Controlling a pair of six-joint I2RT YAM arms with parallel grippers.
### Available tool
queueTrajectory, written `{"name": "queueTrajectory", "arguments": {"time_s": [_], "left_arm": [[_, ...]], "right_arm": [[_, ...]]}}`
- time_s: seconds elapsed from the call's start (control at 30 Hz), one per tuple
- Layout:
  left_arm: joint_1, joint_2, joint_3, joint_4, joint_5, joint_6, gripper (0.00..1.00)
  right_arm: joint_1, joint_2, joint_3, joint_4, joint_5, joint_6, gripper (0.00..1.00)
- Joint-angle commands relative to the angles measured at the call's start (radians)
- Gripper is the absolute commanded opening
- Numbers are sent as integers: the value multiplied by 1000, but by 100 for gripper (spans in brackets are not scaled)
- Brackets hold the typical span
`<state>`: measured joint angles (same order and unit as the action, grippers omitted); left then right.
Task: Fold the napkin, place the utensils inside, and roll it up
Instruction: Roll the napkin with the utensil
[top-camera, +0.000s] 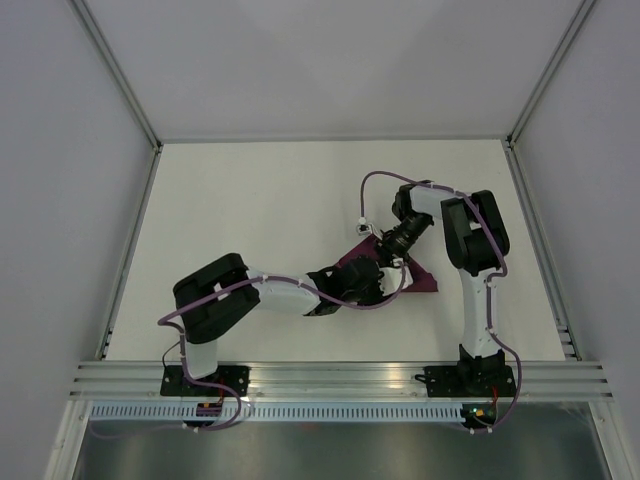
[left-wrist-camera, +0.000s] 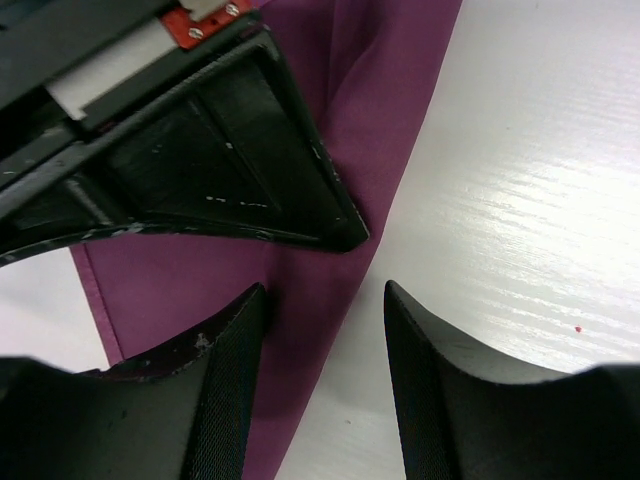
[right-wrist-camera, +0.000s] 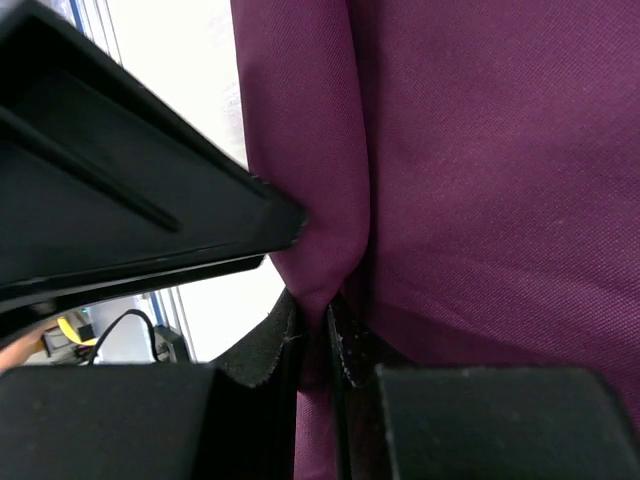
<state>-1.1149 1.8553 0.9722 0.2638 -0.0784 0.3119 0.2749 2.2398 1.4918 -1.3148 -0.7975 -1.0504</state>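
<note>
The purple napkin (top-camera: 424, 281) lies folded on the white table, mostly hidden under both arms in the top view. My right gripper (right-wrist-camera: 325, 318) is shut on a raised pinch of the napkin (right-wrist-camera: 480, 150) near its edge. My left gripper (left-wrist-camera: 324, 290) is open just above the table, and the edge of the napkin (left-wrist-camera: 380, 80) runs between its fingers, one fingertip (left-wrist-camera: 240, 320) over cloth and the other over bare table. The two grippers sit close together, left gripper (top-camera: 378, 287) just in front of the right gripper (top-camera: 392, 260). No utensils are in view.
The white table (top-camera: 250, 200) is enclosed by grey walls with metal frame posts. An aluminium rail (top-camera: 340, 378) carrying both arm bases runs along the near edge. The right arm's black finger housing (left-wrist-camera: 200, 170) crowds the left wrist view.
</note>
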Motion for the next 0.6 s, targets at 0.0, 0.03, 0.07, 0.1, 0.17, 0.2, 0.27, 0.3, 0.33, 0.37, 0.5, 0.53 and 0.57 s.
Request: {"name": "queueTrajectory", "arguments": {"time_s": [0.0,0.03,0.07,0.1,0.17,0.2,0.27,0.3,0.33,0.37,0.5,0.53,0.57], "left_arm": [[-3,39,45,38,-9,72,56],[-5,51,45,38,-8,73,56],[-5,58,43,38,-6,73,56],[-5,68,42,40,2,75,55],[-5,81,43,35,8,75,54],[-5,84,42,34,11,75,52],[-5,97,43,28,22,70,50],[-5,102,43,23,25,72,45],[-5,108,46,9,32,70,42],[-3,114,48,5,43,66,35],[-3,136,52,-18,65,56,14],[-3,137,54,-24,69,55,11],[-2,145,56,-37,74,52,10]], "right_arm": [[3,79,18,124,149,-48,17],[4,84,22,123,149,-48,17],[3,92,33,115,149,-46,17],[3,95,38,114,149,-45,17],[3,101,48,112,152,-40,17],[3,103,53,109,153,-37,17],[3,110,67,103,155,-33,17],[4,112,68,103,155,-31,17],[3,110,70,103,155,-30,17],[3,110,71,101,155,-30,17],[3,104,71,104,153,-20,17],[3,100,71,109,153,-19,18],[3,96,71,112,155,-14,18]]}}
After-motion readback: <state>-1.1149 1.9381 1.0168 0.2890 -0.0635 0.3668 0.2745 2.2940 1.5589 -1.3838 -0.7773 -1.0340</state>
